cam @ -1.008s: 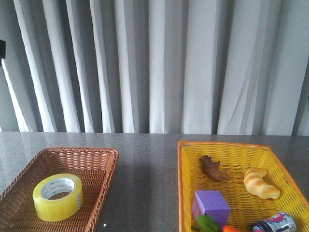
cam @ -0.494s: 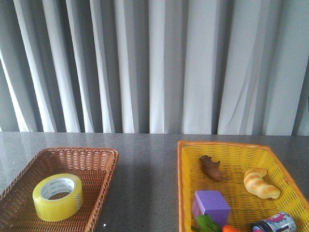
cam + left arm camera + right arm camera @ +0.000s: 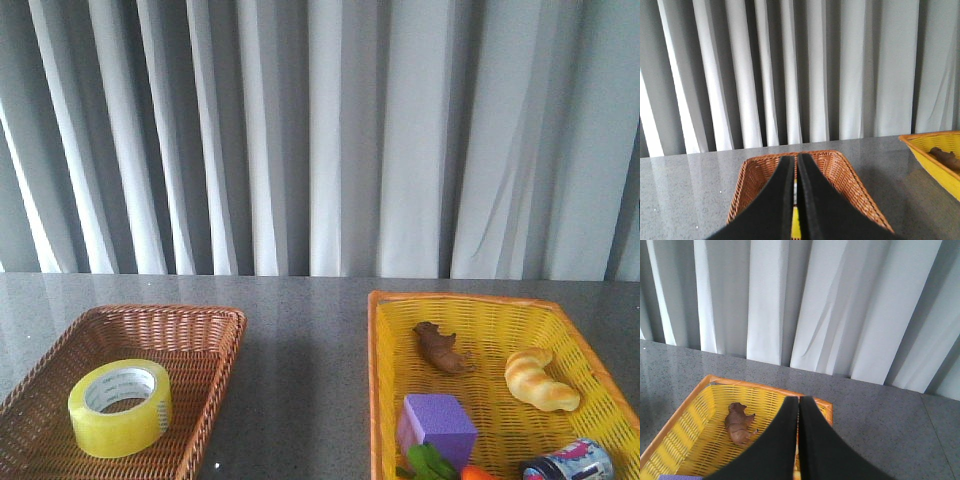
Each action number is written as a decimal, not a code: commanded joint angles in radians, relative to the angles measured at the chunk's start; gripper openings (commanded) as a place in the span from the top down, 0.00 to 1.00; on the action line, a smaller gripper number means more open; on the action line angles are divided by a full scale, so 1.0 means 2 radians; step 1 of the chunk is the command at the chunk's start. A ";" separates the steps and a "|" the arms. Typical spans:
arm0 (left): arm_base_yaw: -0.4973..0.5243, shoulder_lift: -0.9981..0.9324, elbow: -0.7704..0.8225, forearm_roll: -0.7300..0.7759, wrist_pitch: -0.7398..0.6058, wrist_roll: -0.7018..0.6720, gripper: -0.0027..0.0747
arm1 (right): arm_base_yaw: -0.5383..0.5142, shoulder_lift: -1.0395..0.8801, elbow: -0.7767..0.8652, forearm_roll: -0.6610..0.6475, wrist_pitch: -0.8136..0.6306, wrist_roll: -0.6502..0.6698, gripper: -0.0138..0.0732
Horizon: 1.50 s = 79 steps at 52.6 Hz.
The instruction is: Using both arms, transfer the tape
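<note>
Front view: tape (image 3: pixel 119 407) lies flat in brown basket (image 3: pixel 205 322) — delivered, transfer done. Left gripper (image 3: pixel 796 165) jaws pressed together, right gripper (image 3: pixel 799 405) likewise, both empty. Next, likely — left stays shut, comes to rest away from roll.

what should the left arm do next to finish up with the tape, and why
Probably keep the left gripper shut and bring it to rest away from the tape. Its fingers are pressed together with nothing held, and the roll lies flat and already delivered in the brown wicker basket under that arm. The right gripper, also shut, sits over the yellow basket.
</note>
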 commanded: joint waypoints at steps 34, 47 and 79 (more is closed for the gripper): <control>0.006 -0.100 0.209 0.002 -0.147 -0.024 0.97 | -0.002 -0.008 -0.013 -0.007 -0.037 0.001 0.85; 0.006 -0.100 0.209 -0.002 -0.141 -0.010 0.97 | -0.002 -0.008 -0.013 -0.007 -0.037 0.001 0.85; 0.006 -0.099 0.208 -0.002 -0.143 -0.012 0.97 | -0.002 -0.008 -0.013 -0.007 -0.037 0.001 0.85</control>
